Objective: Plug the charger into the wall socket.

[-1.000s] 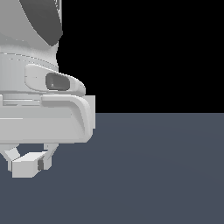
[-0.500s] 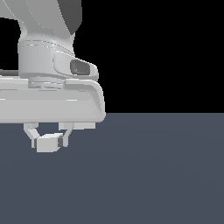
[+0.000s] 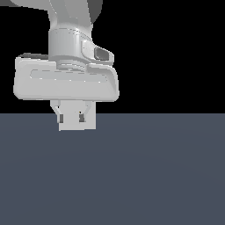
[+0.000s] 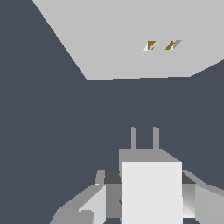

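My gripper point(image 3: 71, 117) is shut on the charger point(image 3: 78, 125), an off-white block held just above the dark floor in the exterior view. In the wrist view the charger point(image 4: 151, 192) sits between my fingers point(image 4: 94, 202), and its two thin prongs point(image 4: 133, 138) point away from the hand. Ahead of them is the wall socket point(image 4: 127, 39), a flat white panel with two small slots point(image 4: 151, 45). A gap of dark floor separates the prongs from the panel. The slots lie slightly off the prongs' line. The socket shows in the exterior view.
The dark grey floor point(image 3: 154, 176) fills the lower half of the exterior view, with black background above. The arm's white wrist and hand body point(image 3: 66, 83) hang over the charger. Apart from the socket, no other objects show.
The hand has moved toward the exterior view's right and risen, turning as it went. The charger has stayed clamped in the fingers.
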`<state>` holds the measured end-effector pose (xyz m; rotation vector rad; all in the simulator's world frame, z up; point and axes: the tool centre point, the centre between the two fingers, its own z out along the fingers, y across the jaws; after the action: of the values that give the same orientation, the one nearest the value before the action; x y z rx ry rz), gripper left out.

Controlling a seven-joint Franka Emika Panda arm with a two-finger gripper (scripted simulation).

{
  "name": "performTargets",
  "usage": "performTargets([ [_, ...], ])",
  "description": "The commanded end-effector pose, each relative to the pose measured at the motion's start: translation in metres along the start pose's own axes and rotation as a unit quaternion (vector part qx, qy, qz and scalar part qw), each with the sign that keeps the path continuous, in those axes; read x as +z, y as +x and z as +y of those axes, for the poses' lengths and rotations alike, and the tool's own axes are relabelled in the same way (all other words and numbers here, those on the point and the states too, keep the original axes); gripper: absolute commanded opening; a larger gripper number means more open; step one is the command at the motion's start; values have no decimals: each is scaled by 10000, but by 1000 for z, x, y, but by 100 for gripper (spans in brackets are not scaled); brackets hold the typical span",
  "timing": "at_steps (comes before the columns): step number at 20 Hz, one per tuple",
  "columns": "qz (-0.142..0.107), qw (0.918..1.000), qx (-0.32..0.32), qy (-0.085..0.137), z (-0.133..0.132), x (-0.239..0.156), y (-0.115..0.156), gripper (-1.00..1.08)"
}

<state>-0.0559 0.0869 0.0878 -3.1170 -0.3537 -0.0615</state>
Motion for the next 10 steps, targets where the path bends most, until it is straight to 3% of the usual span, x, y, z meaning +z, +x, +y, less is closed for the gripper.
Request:
performTargets([
  [1, -4, 10000, -90, 6, 5, -7, 5, -100],
  [10, -5, 9999, -163, 9, 8, -12, 11, -100],
])
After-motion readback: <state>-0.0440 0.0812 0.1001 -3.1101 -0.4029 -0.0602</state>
